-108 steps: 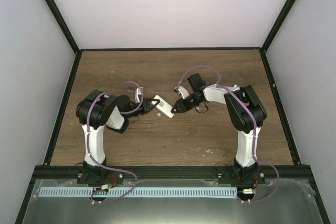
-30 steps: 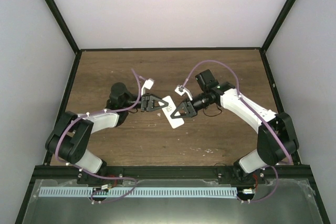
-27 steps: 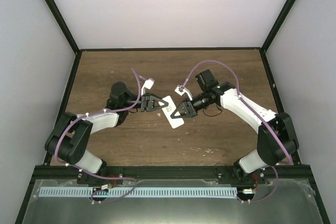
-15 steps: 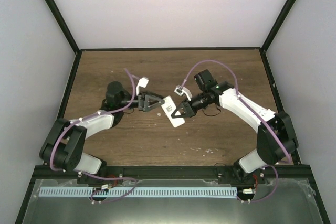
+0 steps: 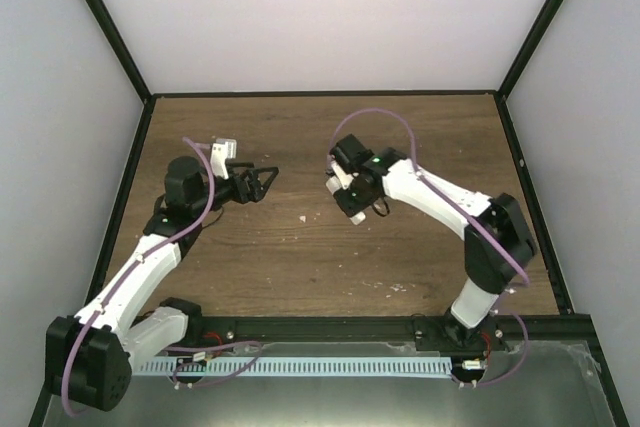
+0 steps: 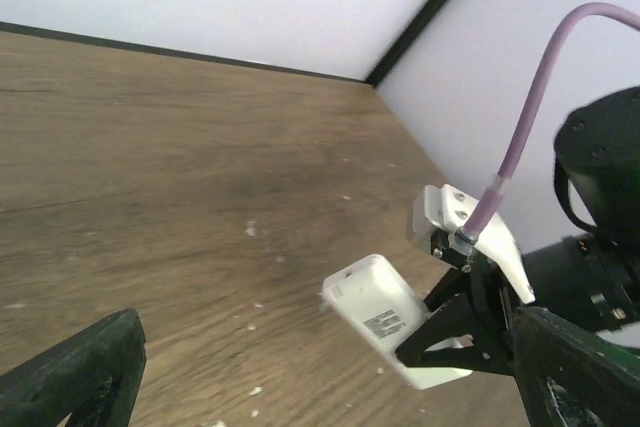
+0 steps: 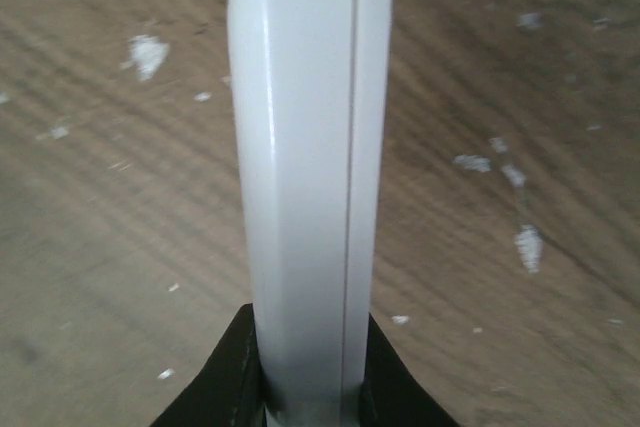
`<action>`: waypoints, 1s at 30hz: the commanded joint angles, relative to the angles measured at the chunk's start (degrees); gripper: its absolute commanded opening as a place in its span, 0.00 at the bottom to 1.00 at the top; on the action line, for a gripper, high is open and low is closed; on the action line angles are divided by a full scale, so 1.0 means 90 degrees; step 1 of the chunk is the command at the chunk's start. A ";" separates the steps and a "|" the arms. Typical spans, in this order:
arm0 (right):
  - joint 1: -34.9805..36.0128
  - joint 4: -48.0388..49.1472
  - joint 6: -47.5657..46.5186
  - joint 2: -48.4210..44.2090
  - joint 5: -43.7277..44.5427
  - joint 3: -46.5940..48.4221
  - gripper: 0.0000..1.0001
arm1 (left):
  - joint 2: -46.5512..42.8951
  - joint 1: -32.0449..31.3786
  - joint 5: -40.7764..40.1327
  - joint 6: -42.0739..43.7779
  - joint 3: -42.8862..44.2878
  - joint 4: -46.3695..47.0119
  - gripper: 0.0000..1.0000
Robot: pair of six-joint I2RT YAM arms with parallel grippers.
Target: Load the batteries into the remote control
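So, the right fingers (image 7: 225, 387) are clamped on the remote (image 7: 308, 167) around its middle, with a black pad on each broad face. From that wrist view you're looking at it edge-on. It's a narrow white slab lying crosswise between the fingers, with a thin seam (image 7: 352, 147) running down its length. Beyond it is the wood-grain worktop (image 7: 100, 247), with white crumbs (image 7: 148, 53) scattered on both sides of the remote. The remote is held up clear of the wood.

The left fingers (image 6: 85, 377) are spread wide open and aren't gripping anything. Their two black tips sit in the bottom corners of the left wrist view. The remote is out ahead of them, nearer the right-hand tip and clearly apart from both. From this side you see one broad face of it, tilted, with a small dark printed label (image 6: 383, 324) that's too small to read. The black triangular frame of the right fingers is across it, holding its middle. A purple cable (image 6: 520, 137) loops up from that wrist.

In the top view the left fingers point toward the right ones, which point down at the worktop, with a gap between them. The left arm is stretched out long and the right arm is bent over.
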 commanded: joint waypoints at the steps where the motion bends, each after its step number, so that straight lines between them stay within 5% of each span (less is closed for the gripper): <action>1: 0.0464 -0.0647 0.0695 0.0663 0.2258 0.0871 0.01 | -0.0301 0.0026 -0.1201 0.0354 0.0330 -0.1257 1.00; 10: 0.1453 -0.0370 0.0733 0.2314 0.3172 0.1633 0.01 | -0.0548 0.0024 -0.1858 0.0438 0.0546 -0.1979 1.00; 19: 0.1766 0.0039 0.0786 0.2685 0.3002 0.1465 0.01 | -0.0882 0.0027 -0.1999 0.0392 0.0429 -0.2192 1.00; 30: 0.1912 0.0281 0.0887 0.2490 0.2521 0.1163 0.27 | -0.0988 0.0029 -0.2030 0.0460 0.0386 -0.2378 1.00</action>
